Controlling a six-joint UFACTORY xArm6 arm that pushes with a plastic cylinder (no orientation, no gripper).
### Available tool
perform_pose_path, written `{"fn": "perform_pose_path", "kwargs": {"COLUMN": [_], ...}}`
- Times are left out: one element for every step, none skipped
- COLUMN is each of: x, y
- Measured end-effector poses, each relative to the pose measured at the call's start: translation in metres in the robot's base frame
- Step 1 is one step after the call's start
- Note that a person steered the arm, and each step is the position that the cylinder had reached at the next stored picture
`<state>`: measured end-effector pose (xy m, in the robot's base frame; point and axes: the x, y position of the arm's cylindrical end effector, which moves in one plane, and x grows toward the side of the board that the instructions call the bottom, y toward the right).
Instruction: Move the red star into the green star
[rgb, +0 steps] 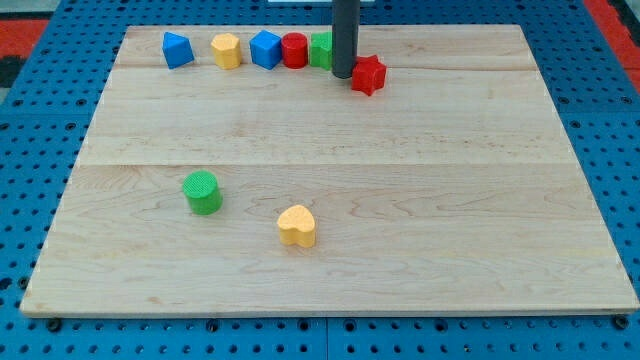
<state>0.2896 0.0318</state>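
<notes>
While my tip (343, 76) touches the red star (368, 75) at its nine o'clock, the green star (321, 49) sits behind the rod; no writing shows.

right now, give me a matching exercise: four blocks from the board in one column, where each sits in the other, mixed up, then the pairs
Column one:
1. red star
2. green cylinder
3. yellow heart
4. red cylinder

Column two:
A. in the top row, between a blue block and a green block
B. lowest in the view, near the middle
C. just right of my tip
D. alone at the view's lower left of centre

Pairs: 1-C, 2-D, 3-B, 4-A
</notes>
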Motion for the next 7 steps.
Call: {"fn": "perform_pose_path", "kwargs": {"x": [0.042,0.057,0.043,0.026,0.015,0.006,-0.007], "y": [-0.015,-0.006,0.011,0.03,0.044,0.048,0.048]}}
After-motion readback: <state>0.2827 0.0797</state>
